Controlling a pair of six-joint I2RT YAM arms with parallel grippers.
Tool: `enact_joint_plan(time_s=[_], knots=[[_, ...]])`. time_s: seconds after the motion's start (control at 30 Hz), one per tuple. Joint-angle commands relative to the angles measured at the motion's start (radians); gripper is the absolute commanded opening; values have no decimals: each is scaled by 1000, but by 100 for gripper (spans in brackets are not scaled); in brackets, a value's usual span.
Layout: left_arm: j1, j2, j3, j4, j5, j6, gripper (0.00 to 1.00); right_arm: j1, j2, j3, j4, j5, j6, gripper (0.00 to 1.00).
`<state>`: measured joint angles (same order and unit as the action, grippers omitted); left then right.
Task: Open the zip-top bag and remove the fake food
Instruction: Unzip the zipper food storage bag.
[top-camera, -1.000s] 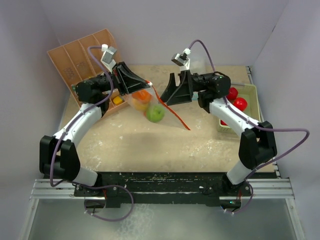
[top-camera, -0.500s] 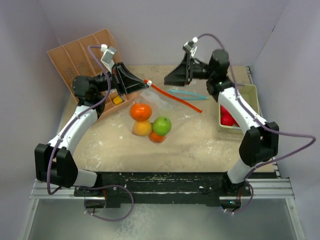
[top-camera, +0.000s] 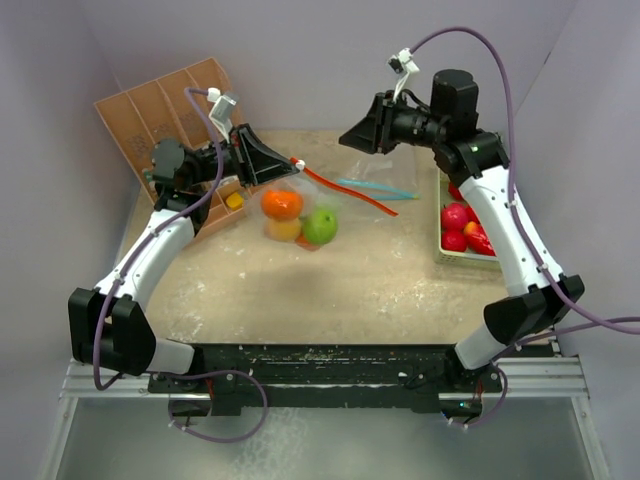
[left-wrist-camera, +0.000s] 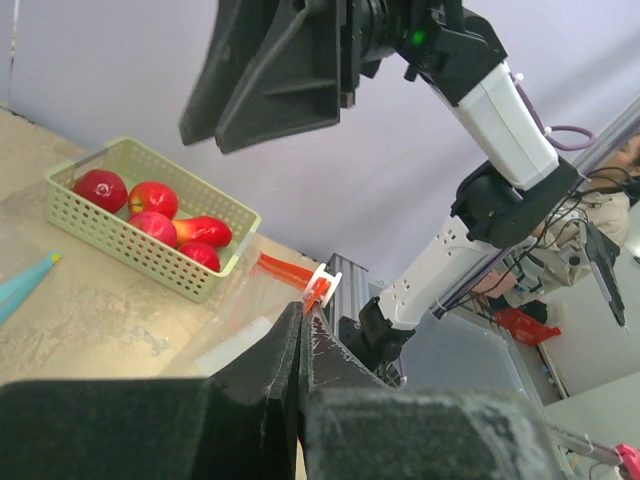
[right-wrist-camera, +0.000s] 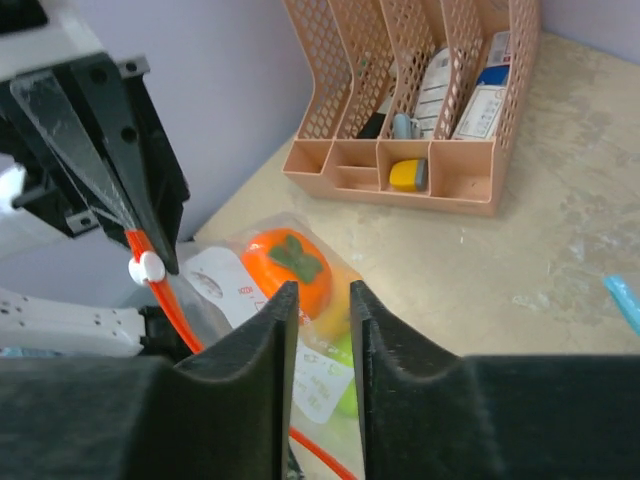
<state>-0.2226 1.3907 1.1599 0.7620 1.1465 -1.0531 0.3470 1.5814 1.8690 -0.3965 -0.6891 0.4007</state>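
My left gripper (top-camera: 290, 163) is shut on the red zip edge of the zip-top bag (top-camera: 345, 203), just beside the white slider (left-wrist-camera: 322, 284). The bag sags from that grip, its red zip strip (top-camera: 350, 193) trailing right toward the table. Inside it sit pieces of fake food: an orange fruit (top-camera: 282, 204), a yellow one (top-camera: 283, 229) and a green one (top-camera: 320, 226). My right gripper (top-camera: 346, 137) is raised behind and right of the bag, well apart from it. Its jaws stand slightly open with nothing between them, and the right wrist view shows the orange fruit (right-wrist-camera: 293, 262) beyond them.
A pale green basket (top-camera: 507, 180) with red fruits (top-camera: 455, 216) stands at the right edge. A peach mesh organiser (top-camera: 150, 110) leans at the back left. A thin teal strip (top-camera: 375, 188) lies behind the bag.
My right arm has risen and drawn back to the right, away from the bag, and its jaws have narrowed. The bag and its fruits have shifted back up toward my left gripper.
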Motion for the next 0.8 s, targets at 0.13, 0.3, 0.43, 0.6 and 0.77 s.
enact_joint_plan(time_s=[0.13,0.3,0.43,0.6,0.77], knots=[[6,-24,60,-74,-44,60,0,72,-82,-57,105,-69,-130,11],[5,-20,58,-76,-49,57,0,113,-37,24,52,-135,-152,33],[5,-19,60,-77,-51,59,0,159,-6,77,14,-122,-174,46],[5,-21,58,-89,-49,63,0,194,12,93,10,-113,-171,50],[5,-19,57,-89,-49,65,0,224,24,101,1,-100,-181,47]])
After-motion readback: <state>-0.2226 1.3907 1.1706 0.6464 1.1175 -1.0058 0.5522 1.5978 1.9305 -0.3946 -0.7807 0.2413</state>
